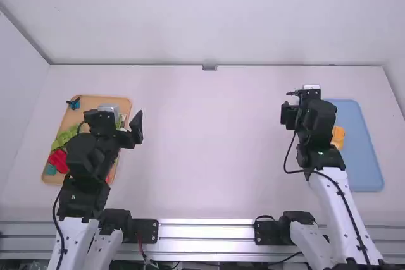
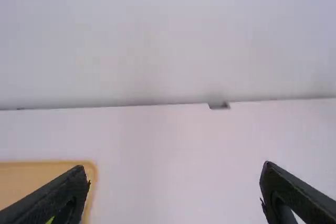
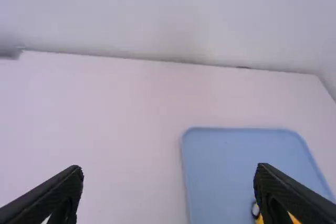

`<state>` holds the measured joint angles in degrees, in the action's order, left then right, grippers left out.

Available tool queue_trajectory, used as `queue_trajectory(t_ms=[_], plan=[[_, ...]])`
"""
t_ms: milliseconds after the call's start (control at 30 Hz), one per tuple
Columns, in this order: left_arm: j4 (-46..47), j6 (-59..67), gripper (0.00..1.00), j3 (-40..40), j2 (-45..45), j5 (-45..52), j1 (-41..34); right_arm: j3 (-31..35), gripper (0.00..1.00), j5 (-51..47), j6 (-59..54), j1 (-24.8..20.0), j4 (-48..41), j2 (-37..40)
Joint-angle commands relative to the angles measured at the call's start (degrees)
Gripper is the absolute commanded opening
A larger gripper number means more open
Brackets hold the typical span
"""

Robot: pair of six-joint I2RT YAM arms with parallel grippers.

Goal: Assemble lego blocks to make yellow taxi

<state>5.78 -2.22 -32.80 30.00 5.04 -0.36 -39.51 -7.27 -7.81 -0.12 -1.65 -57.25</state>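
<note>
In the high view my left gripper hangs over the wooden tray's right side, and my right gripper is beside the blue tray's left edge. The left wrist view has my left gripper with fingers wide apart and nothing between them. Likewise, my right gripper is open and holds nothing. A yellow-orange piece lies on the blue tray, partly hidden by the arm. Green blocks, a red piece, a teal piece and a blue-and-black piece lie on the wooden tray.
The wooden tray stands at the table's left, partly covered by the left arm. At the right is the blue tray. White table lies between the arms, with a wall along its far edge.
</note>
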Motion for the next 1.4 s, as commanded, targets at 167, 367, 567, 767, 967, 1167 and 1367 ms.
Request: queue_trajectory(t_ms=[167, 367, 567, 767, 967, 1167, 1367], plan=[[-5.8, 2.2, 0.70, 8.5, -9.6, -5.0, 0.4, 8.2, 0.71, 7.3, 7.8, 0.1, 1.7, 8.9], [-5.8, 2.2, 0.57, 16.1, -17.3, -5.0, 0.4, 15.3, 0.59, 7.3, 7.8, 0.1, 1.7, 16.1], [-5.8, 2.2, 0.42, 24.3, -25.4, -5.0, 0.4, 23.8, 0.44, 7.3, 7.8, 0.1, 1.7, 24.5], [-5.8, 2.2, 0.31, 30.8, -30.0, -5.0, 0.4, 31.2, 0.31, 7.3, 7.8, 0.1, 1.7, 31.9], [-5.8, 2.2, 0.20, 32.8, -30.0, -5.0, 0.4, 38.3, 0.19, 7.3, 7.8, 0.1, 1.7, 39.0], [-5.8, 2.2, 0.12, 32.8, -30.0, -5.0, 0.4, 39.5, 0.09, 7.3, 7.8, 0.1, 1.7, 44.7], [-5.8, 2.2, 0.05, 32.8, -30.0, -5.0, 0.4, 39.5, 0.00, 7.3, 7.8, 0.1, 1.7, 49.5]])
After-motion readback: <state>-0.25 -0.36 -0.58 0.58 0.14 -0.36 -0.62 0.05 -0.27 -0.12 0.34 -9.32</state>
